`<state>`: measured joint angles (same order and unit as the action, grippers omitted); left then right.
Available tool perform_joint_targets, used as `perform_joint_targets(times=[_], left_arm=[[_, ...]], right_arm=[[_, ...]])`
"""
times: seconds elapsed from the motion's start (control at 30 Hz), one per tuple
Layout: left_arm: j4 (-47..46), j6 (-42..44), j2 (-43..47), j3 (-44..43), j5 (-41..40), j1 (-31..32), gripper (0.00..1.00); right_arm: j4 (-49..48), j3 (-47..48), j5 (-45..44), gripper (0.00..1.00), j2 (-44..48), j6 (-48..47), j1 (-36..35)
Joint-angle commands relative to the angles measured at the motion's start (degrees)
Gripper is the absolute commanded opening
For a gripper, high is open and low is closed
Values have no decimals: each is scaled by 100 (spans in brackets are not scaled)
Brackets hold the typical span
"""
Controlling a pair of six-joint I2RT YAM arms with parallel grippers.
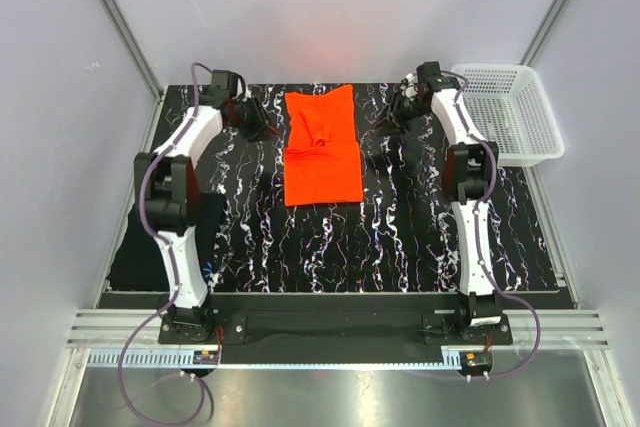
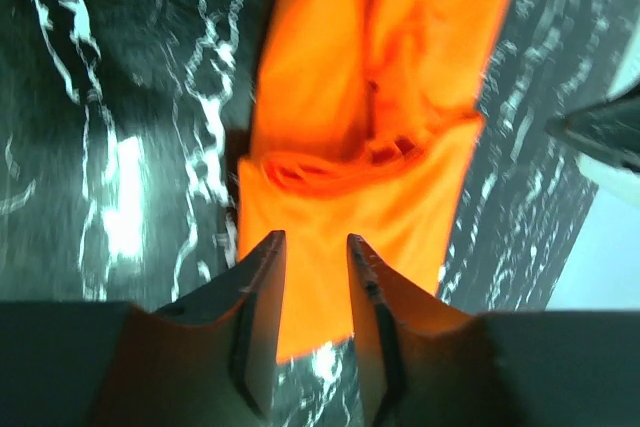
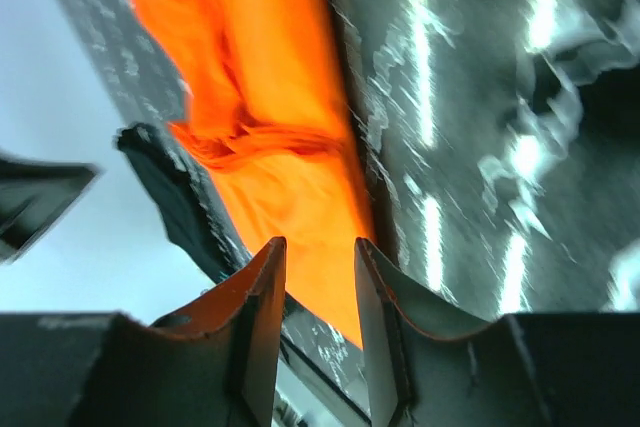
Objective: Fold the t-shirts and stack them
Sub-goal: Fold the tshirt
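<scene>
The orange-red t-shirt [image 1: 322,147] lies on the mat at the back middle, folded into a long strip with a bunched collar near its middle. It also shows in the left wrist view [image 2: 370,97] and the right wrist view [image 3: 260,117]. My left gripper [image 1: 262,127] hovers just left of the shirt's far half, open and empty [image 2: 315,247]. My right gripper [image 1: 390,119] hovers just right of it, open and empty [image 3: 318,247]. A folded black t-shirt [image 1: 135,247] lies at the mat's left edge, partly hidden by my left arm.
A black white-veined mat [image 1: 400,237] covers the table. A white mesh basket [image 1: 515,112] stands at the back right, on the mat's corner. Grey walls close in the left, back and right sides.
</scene>
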<state>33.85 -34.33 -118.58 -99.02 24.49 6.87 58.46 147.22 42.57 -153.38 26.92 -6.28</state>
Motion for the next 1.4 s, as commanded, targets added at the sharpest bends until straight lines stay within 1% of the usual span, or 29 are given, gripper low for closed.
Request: perform_joint_targets(times=[0.0, 0.07, 0.1, 0.17, 0.2, 0.23, 0.3, 0.33, 0.4, 0.53, 0.63, 0.73, 0.83, 0.93, 0.97, 1.0, 1.03, 1.07, 1.13, 1.17, 1.2, 1.23, 1.27, 1.33, 1.37], left_arm=[[140, 383, 898, 513, 37, 68, 36], [114, 470, 1038, 761, 265, 164, 38], [96, 514, 1048, 988, 458, 226, 38], [-61, 673, 1083, 1226, 600, 481, 38], [-193, 673, 1109, 1497, 775, 569, 38], [-560, 534, 1118, 1630, 864, 717, 38], [-1000, 270, 1049, 1972, 1092, 832, 38], [-1290, 121, 996, 2035, 1084, 920, 38], [-1310, 110, 812, 2010, 971, 1000, 36], [-1310, 75, 460, 2106, 839, 1035, 35], [-1267, 66, 415, 2343, 671, 1044, 35], [-1205, 49, 397, 2650, 592, 1079, 34], [-1205, 58, 520, 3028, 495, 1184, 34], [-1196, 75, 705, 3362, 469, 1351, 34], [-1196, 84, 757, 3529, 478, 1395, 34], [-1196, 84, 897, 3617, 521, 1448, 34], [-1196, 93, 977, 3714, 556, 1570, 34], [-1179, 84, 1091, 3915, 670, 1632, 34], [-1126, 58, 1556, 4162, 776, 1755, 34], [-1108, 49, 1758, 4415, 890, 1782, 34], [-1099, 84, 2177, 4505, 934, 1791, 35], [-1030, 119, 2347, 4584, 987, 1800, 36], [-986, 180, 2479, 4567, 1092, 1791, 38], [-897, 268, 2708, 4462, 1198, 1791, 41], [-906, 286, 2700, 4270, 1233, 1791, 43]], right_arm=[[447, -821, -327, 41, 938, -485, -83], [412, -1360, -538, 41, 1283, -748, -153], [386, -1911, -730, 41, 1632, -819, -267], [132, -2493, -820, 41, 1986, -907, -382], [-43, -3114, -811, 41, 2353, -864, -513], [-462, -3416, -750, 41, 2539, -794, -566], [-869, -4153, -584, 39, 2908, -513, -759], [-1158, -4323, -539, 39, 2971, -434, -839], [-1240, -4499, -460, 35, 2920, -328, -953], [-1284, -4439, -433, 29, 2621, -283, -1287], [-1302, -4342, -416, 24, 2348, -222, -1340], [-1354, -4534, -556, 23, 2304, -213, -1358], [-1547, -5061, -618, 23, 2462, -275, -1358], [-1792, -5790, -653, 22, 2725, -362, -1393], [-1863, -6018, -662, 22, 2943, -371, -1393], [-1925, -6473, -653, 22, 3067, -371, -1437], [-1987, -6704, -627, 22, 3199, -363, -1454], [-2005, -7150, -618, 22, 3522, -354, -1472], [-2040, -7583, -565, 22, 3919, -275, -1507], [-2049, -7907, -574, 23, 4339, -257, -1507], [-2049, -8032, -591, 24, 4543, -240, -1516], [-2014, -8129, -618, 24, 4719, -205, -1507], [-2014, -8208, -653, 25, 5008, -196, -1507], [-1996, -8157, -627, 30, 5160, -126, -1507], [-1996, -7974, -583, 32, 5117, -134, -1499]])
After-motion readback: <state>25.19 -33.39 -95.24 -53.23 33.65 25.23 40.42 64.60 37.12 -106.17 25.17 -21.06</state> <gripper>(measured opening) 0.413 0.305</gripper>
